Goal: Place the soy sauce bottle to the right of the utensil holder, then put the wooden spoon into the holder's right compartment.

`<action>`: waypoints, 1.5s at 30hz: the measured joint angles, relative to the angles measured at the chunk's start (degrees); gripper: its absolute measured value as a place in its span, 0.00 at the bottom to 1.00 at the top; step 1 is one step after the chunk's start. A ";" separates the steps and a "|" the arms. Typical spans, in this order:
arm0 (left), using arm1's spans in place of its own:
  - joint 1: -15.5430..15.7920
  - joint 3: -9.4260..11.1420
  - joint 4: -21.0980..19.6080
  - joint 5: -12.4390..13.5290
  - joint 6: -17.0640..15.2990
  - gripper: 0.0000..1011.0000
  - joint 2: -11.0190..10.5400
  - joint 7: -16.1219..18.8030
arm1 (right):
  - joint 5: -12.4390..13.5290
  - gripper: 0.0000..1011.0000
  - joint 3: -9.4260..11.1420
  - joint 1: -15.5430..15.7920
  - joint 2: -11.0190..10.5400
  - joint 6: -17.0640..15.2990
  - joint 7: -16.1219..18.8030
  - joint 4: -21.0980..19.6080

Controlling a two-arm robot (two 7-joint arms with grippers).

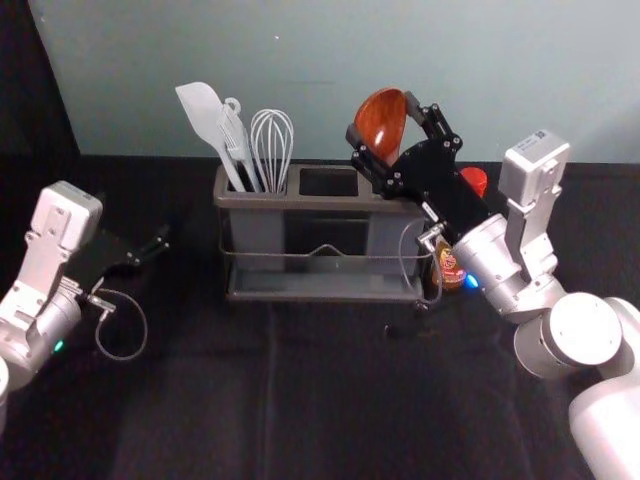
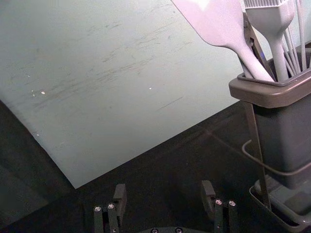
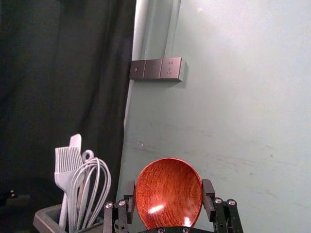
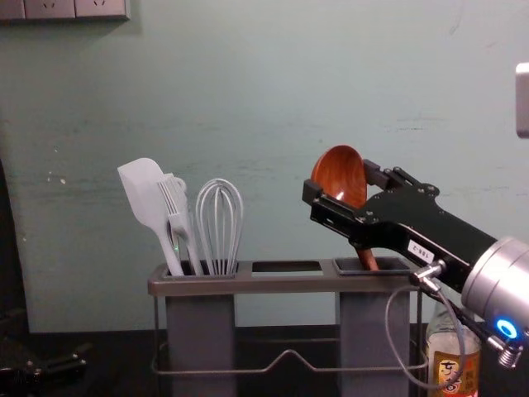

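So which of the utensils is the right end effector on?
The wooden spoon, reddish brown, its bowl between the right end effector's fingers; the pale spatula, brush and whisk stand untouched in the holder's left compartment.

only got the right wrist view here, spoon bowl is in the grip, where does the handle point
Observer: In the chest view, the wooden spoon's handle slants down into the opening of the holder's right compartment.

Operator: ok and where's the soy sauce

Observer: The soy sauce bottle stands upright just right of the utensil holder.

Operator: is the left gripper in the way

Observer: No, the left gripper is off to the left of the holder, open, touching nothing.
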State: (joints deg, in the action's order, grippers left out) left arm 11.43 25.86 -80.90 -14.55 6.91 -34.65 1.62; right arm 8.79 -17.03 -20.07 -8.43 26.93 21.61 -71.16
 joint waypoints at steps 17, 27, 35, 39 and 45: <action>0.00 0.00 0.00 0.00 0.00 0.99 0.00 0.00 | -0.30 0.83 0.33 0.37 0.04 -0.08 0.01 0.15; 0.00 0.00 0.00 0.00 0.00 0.99 0.00 0.00 | -0.63 0.91 0.02 0.33 0.06 -0.26 0.18 0.13; 0.00 0.00 0.00 0.00 0.00 0.99 0.00 0.00 | -0.89 0.99 0.08 0.20 0.12 0.62 0.13 0.23; 0.00 0.00 0.00 0.00 0.00 0.99 0.00 0.00 | -0.62 0.99 0.20 0.18 0.20 0.71 0.17 0.20; 0.00 0.00 0.00 0.00 0.00 0.99 0.00 0.00 | -0.20 0.99 0.36 0.24 0.23 0.69 0.23 -0.69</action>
State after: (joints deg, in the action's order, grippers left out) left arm 11.43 25.86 -80.90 -14.55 6.90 -34.64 1.62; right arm 8.59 -16.67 -19.83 -8.20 27.61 21.84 -71.85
